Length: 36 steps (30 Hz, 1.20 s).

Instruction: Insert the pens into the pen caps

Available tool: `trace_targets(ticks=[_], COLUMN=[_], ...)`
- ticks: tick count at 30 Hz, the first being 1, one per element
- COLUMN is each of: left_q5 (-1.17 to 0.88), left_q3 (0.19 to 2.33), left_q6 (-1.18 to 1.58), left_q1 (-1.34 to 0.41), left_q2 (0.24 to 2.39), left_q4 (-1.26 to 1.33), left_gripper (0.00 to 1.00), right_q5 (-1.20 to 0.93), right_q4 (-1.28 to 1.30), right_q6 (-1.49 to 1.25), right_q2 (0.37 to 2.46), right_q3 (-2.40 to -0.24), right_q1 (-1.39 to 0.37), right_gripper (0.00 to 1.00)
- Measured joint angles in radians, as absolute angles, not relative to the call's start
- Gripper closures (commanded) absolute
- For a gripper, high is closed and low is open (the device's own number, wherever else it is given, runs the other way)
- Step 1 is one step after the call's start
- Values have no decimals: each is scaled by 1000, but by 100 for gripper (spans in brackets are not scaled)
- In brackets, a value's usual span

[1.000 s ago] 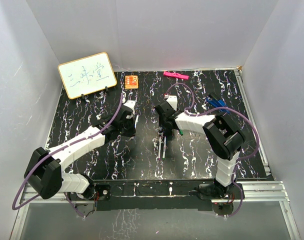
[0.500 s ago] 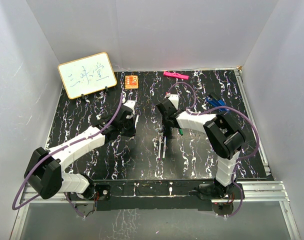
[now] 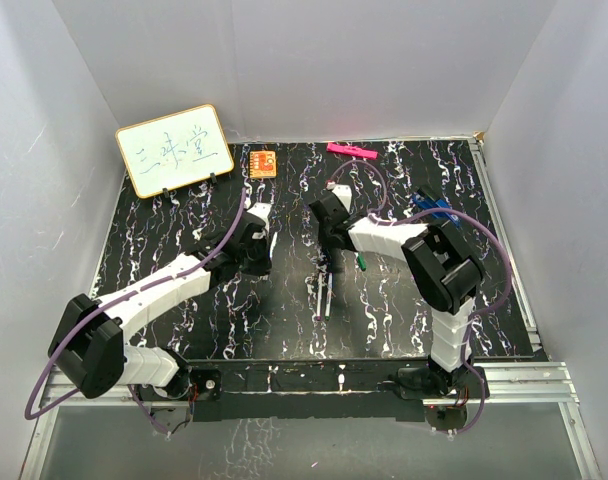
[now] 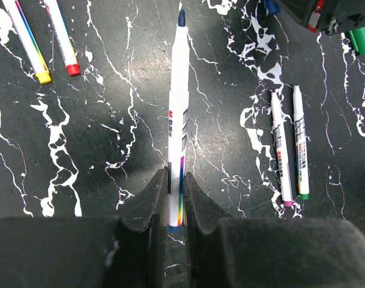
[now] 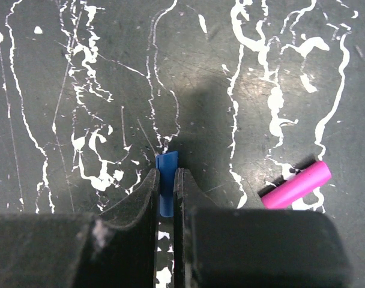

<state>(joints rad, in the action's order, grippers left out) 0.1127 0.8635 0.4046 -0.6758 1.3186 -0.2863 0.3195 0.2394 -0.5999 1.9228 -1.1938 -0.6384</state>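
Now left jaws clamp white blue-tipped pen (image 4: 178, 102) — right jaws pinch short blue cap (image 5: 167, 169).

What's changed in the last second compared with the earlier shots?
The right gripper edged slightly left in the top view and closed on the blue cap. The left gripper stayed put, clamped on the blue-tipped pen. Nothing else visibly shifted.
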Motion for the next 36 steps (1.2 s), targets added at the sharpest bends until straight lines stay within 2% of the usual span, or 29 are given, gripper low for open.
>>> trace_targets(ticks=[7, 12, 20, 26, 36], left_q5=[86, 53, -40, -123, -262], left_q3=[850, 798, 697, 665, 653], left_q6=[405, 429, 485, 522, 626], left_q1=[-676, -676, -676, -676, -683], left_q2=[1319, 1319, 1319, 1319, 1369], left_q4=[-247, -177, 20, 224, 513], left_gripper=[100, 100, 100, 100, 100], right_q5=[307, 307, 280, 204, 105], right_q4=[280, 201, -113, -448, -802], right_q6=[-576, -558, -501, -473, -502], right_q2=[1942, 1919, 1676, 1530, 1463], right_q3=[-1256, -1255, -1069, -873, -690], right_q1=[-635, -616, -589, -589, -589], right_gripper=[100, 100, 100, 100, 100])
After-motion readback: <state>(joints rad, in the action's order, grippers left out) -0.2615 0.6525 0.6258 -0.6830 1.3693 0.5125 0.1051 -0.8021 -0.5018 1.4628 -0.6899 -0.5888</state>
